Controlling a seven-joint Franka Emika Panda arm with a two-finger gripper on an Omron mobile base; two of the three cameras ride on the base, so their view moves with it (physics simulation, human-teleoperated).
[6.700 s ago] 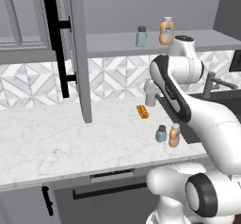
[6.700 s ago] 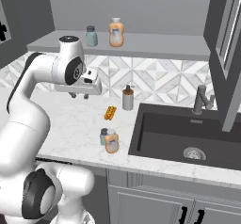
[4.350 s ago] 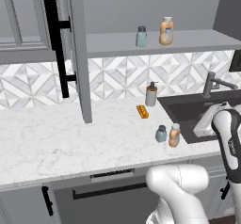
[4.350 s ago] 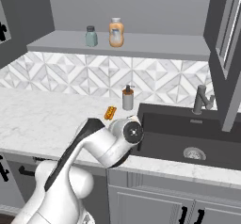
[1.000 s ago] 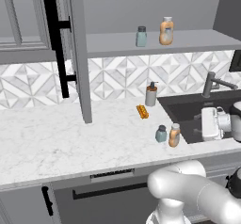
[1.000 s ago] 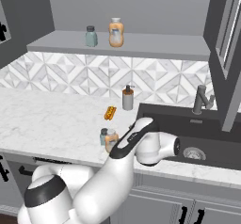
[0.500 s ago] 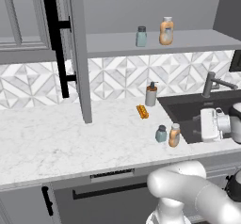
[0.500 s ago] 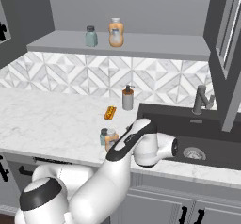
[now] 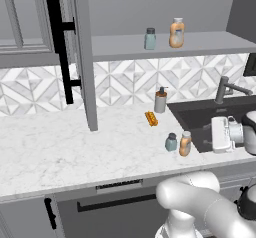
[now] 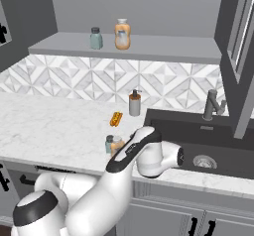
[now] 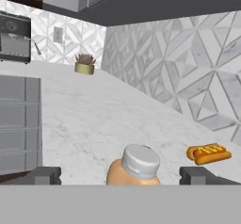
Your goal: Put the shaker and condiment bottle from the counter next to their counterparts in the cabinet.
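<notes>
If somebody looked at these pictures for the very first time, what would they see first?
Probably the big white robot arm bending low over the counter beside the dark sink. Its pincer is open, still short of the little orange condiment bottle, which stands next to a teal-grey shaker near the counter's front edge. Up on the cabinet shelf sit a matching bottle and matching shaker.

Even, shadowless rendered light; sharp throughout.
</notes>
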